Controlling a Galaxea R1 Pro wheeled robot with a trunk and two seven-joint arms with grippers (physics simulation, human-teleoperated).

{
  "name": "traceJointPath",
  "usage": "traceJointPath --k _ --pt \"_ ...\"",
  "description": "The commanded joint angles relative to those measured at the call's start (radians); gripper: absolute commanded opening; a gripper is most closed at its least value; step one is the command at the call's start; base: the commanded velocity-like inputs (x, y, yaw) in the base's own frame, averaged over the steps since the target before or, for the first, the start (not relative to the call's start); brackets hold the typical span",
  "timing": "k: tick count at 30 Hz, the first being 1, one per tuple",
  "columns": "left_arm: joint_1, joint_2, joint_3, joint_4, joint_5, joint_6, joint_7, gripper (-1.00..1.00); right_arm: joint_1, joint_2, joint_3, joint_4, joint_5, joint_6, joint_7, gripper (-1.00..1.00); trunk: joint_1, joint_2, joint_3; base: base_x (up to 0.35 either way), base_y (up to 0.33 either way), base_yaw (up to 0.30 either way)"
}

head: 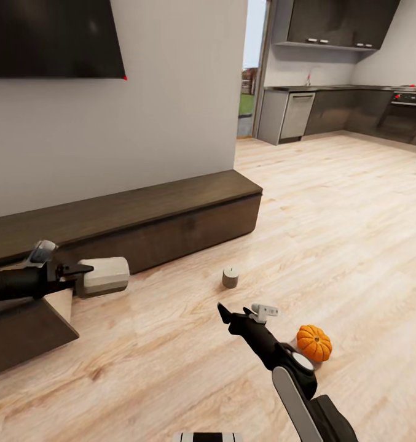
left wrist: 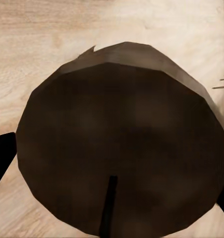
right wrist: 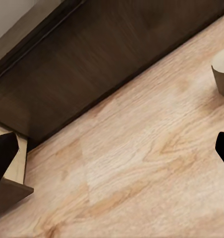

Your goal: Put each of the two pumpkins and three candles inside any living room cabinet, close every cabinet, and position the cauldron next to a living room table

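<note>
At the left edge of the head view, the left gripper (head: 78, 273) reaches in holding a cream-white candle (head: 105, 275) on its side, its jaws closed on the candle's near end. It hovers just above an open drawer (head: 29, 325) of the cabinet (head: 146, 221), whose dark front panel juts out over the floor at lower left with a pale inner wall showing. In the left wrist view the held candle's (left wrist: 122, 144) shadowed round end sits very close to the camera, a thin dark wick line on it, with dark fingertips (left wrist: 3, 158) at both sides.

The long low cabinet runs along the white wall under a dark TV (head: 54, 37) in the upper left. Near the centre, a second candle (head: 230, 277) stands upright on the plank floor (head: 330, 233), a little out from the cabinet's front. Below it, the right gripper (head: 247, 313) points toward that candle, jaws spread wide and empty. To its right, just beside the right arm, an orange pumpkin (head: 314, 342) sits on the floor. A kitchen (head: 355, 104) fills the upper right.
</note>
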Motion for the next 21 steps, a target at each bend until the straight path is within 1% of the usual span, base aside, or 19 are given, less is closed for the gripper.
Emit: traceJointPath --k 1,2,3,5,6,7,8,9,10,11,12,13,15,16,17,20,21 --pt "-0.002 0.009 -0.001 -0.001 0.024 0.0 0.011 -1.0 0.0 0.002 0.001 0.0 -0.007 0.002 -0.004 1.0 -0.001 0.0 0.003 0.0 0.0 0.0" --pt "-0.005 0.023 -0.001 -0.001 0.035 0.0 0.012 -1.0 0.0 0.005 0.004 0.001 -0.005 -0.002 -0.004 1.0 -0.001 0.0 0.007 0.0 0.0 0.0" --pt "-0.007 0.038 -0.001 -0.001 0.044 -0.002 0.015 -1.0 0.0 0.007 0.018 0.002 -0.002 -0.004 -0.006 1.0 -0.001 0.0 0.011 0.0 0.0 0.0" --pt "-0.008 0.052 -0.001 -0.001 0.047 -0.005 0.017 -1.0 0.0 0.008 0.043 0.002 0.017 -0.005 -0.028 1.0 -0.002 0.001 0.019 0.0 0.0 0.0" --pt "-0.008 0.056 0.0 -0.001 0.046 -0.006 0.017 -1.0 0.0 0.009 0.056 0.003 0.041 -0.005 -0.063 1.0 -0.003 0.001 0.022 0.0 0.0 0.0" --pt "-0.009 0.059 0.0 -0.001 0.045 -0.007 0.018 -1.0 0.0 0.012 0.069 0.004 0.073 -0.005 -0.114 1.0 -0.003 0.001 0.026 0.0 0.0 0.0" --pt "-0.009 0.061 0.001 -0.001 0.044 -0.008 0.019 -1.0 0.0 0.02 0.084 0.007 0.11 -0.004 -0.171 1.0 -0.004 0.002 0.03 0.0 0.0 0.0" --pt "-0.009 0.063 0.009 -0.001 0.044 -0.01 0.022 -1.0 -0.001 0.046 0.113 0.021 0.163 -0.006 -0.247 1.0 -0.004 0.002 0.034 0.0 0.0 0.0" --pt "-0.009 0.063 0.026 -0.001 0.044 -0.01 0.036 -1.0 -0.001 0.077 0.146 0.042 0.22 -0.007 -0.3 1.0 -0.005 0.002 0.038 0.0 0.0 0.0" --pt "-0.009 0.063 0.037 -0.001 0.044 -0.01 0.054 -1.0 -0.001 0.097 0.167 0.061 0.263 -0.008 -0.322 1.0 -0.005 0.002 0.042 0.0 0.0 0.0" --pt "-0.009 0.063 0.06 -0.001 0.045 -0.011 0.113 -1.0 0.0 0.125 0.195 0.097 0.347 -0.012 -0.345 1.0 -0.005 0.003 0.046 0.0 0.0 0.0" --pt "-0.009 0.062 0.082 -0.001 0.049 -0.011 0.166 -1.0 0.0 0.134 0.206 0.107 0.386 -0.022 -0.352 1.0 -0.006 0.003 0.049 0.0 0.0 0.0" --pt "-0.009 0.062 0.117 0.0 0.052 -0.011 0.235 -1.0 0.0 0.139 0.213 0.087 0.413 -0.039 -0.356 1.0 -0.007 0.003 0.057 0.0 0.0 0.0" --pt "-0.016 0.056 0.122 0.006 0.044 -0.013 0.228 -1.0 -0.006 0.145 0.207 0.081 0.419 -0.045 -0.356 1.0 -0.007 0.003 0.057 0.0 0.0 0.0" --pt "-0.022 0.05 0.128 0.012 0.041 -0.008 0.235 -1.0 -0.011 0.146 0.207 0.076 0.424 -0.048 -0.357 1.0 -0.007 0.003 0.057 0.0 0.0 0.0" --pt "-0.027 0.058 0.139 0.029 0.056 -0.006 0.242 -1.0 -0.016 0.146 0.207 0.07 0.424 -0.047 -0.357 1.0 -0.007 0.003 0.057 0.0 0.0 0.0" --pt "-0.026 0.058 0.143 0.035 0.059 -0.006 0.242 -1.0 -0.016 0.142 0.208 0.069 0.424 -0.053 -0.357 1.0 -0.007 0.003 0.057 0.0 0.0 0.0"
